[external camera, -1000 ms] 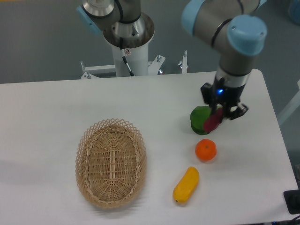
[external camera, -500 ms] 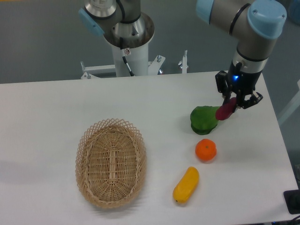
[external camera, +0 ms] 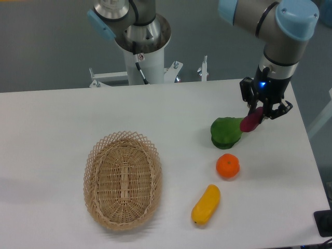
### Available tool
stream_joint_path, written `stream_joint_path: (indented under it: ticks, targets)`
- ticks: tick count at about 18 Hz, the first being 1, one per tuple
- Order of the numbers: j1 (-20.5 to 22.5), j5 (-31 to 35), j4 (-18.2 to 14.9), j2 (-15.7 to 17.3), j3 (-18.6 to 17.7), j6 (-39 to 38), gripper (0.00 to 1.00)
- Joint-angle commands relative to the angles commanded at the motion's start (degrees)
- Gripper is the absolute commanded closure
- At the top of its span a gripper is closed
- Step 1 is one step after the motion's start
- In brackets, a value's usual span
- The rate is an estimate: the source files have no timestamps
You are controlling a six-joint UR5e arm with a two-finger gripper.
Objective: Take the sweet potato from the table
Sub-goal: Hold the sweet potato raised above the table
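I see gripper [external camera: 261,113] clamped on sweet potato [external camera: 251,121], tuber tilted, lower end hanging above right edge of green vegetable [external camera: 225,133]; potato lifted off table [external camera: 52,129]. Blue light on wrist. Round orange [external camera: 227,166] just below green vegetable, apart from it. Yellow oblong fruit [external camera: 206,205] lower still, near front edge, lying diagonal. Wicker basket [external camera: 123,179] left of centre, well apart from fruit. Arm base pedestal [external camera: 142,49] behind table.
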Motion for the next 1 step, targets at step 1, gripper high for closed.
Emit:
stream_joint_path:
  ticks: [1]
  targets:
    - [0.0, 0.09, 0.0, -0.09, 0.0, 0.0, 0.68]
